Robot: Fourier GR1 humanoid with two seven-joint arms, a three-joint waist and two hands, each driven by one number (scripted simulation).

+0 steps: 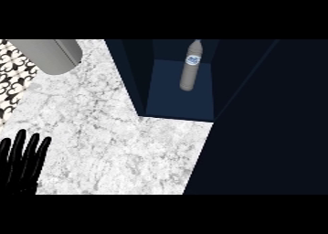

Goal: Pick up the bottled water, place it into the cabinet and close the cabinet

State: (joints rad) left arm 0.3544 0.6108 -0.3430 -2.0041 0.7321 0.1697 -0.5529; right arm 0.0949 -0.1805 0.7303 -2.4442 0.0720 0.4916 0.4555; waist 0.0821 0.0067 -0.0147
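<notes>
A grey water bottle [190, 66] with a blue and white label stands upright inside the dark blue cabinet [180, 100], on its floor toward the back. The cabinet's front is open, and its dark door [274, 119] fills the right side of the view. My left hand [18, 162] rests at the lower left edge with its fingers straight and pointing up, far from the bottle and holding nothing. My right hand does not show in the view.
The white marbled counter [112, 137] spreads from the cabinet to the lower left. A grey cylinder [48, 55] lies at the top left. A black and white patterned floor [7, 87] runs along the left edge.
</notes>
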